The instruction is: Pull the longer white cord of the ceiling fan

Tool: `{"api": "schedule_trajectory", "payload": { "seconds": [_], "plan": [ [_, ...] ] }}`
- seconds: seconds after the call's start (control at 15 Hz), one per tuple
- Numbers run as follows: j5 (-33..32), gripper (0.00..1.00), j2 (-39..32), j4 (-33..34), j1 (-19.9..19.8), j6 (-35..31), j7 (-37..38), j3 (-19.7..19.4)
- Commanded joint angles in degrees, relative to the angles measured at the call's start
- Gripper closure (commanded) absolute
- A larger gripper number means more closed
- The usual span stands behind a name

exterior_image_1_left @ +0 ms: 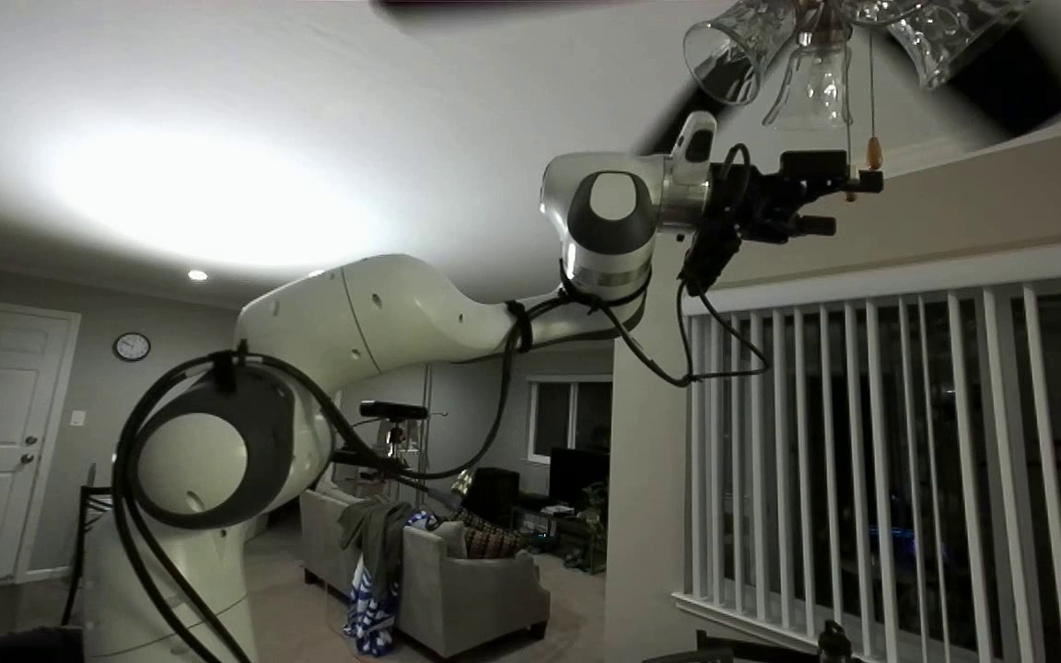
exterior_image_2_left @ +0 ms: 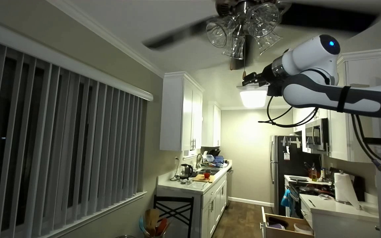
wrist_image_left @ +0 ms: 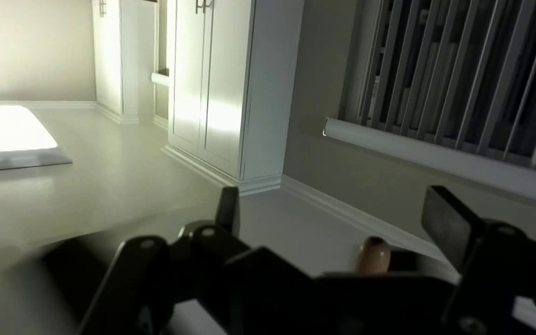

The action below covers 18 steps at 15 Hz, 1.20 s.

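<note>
The ceiling fan point(exterior_image_1_left: 825, 20) is overhead in both exterior views, with glass lamp shades and dark, blurred blades; its body shows in an exterior view point(exterior_image_2_left: 245, 6). Two thin pull cords hang from it. One ends in a tan knob point(exterior_image_1_left: 874, 153), beside the fingertips; it shows in an exterior view point(exterior_image_2_left: 244, 74) and the wrist view point(wrist_image_left: 373, 256). The other ends in a smaller knob point(exterior_image_1_left: 851, 196), partly hidden by the upper finger. I cannot tell surely which is the longer white cord. My gripper point(exterior_image_1_left: 848, 203) is open, empty, below the lamps; in the wrist view point(wrist_image_left: 338, 209) its fingers are apart.
Glass shades point(exterior_image_1_left: 811, 87) hang close above my gripper, and blurred blades point(exterior_image_2_left: 329, 18) sweep above them. Window blinds point(exterior_image_1_left: 871, 460) cover the wall beside the fan. White cabinets point(exterior_image_2_left: 177, 112) and a bright ceiling lamp point(exterior_image_2_left: 253, 98) lie further off. Black cables point(exterior_image_1_left: 724, 368) hang under the wrist.
</note>
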State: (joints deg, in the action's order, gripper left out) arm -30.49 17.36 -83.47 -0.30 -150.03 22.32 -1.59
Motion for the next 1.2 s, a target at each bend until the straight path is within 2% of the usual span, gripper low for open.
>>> {"api": "schedule_trajectory", "payload": {
  "seconds": [0.0,0.27,1.13],
  "plan": [
    [0.43,0.0,2.82,-3.53,0.93,-6.38,-1.29,-1.4],
    [-0.07,0.0,1.66,-2.44,0.96,-9.46,-0.72,-1.11],
    [-0.02,0.0,-8.32,10.37,1.47,-6.67,-1.47,1.1]
  ]
}}
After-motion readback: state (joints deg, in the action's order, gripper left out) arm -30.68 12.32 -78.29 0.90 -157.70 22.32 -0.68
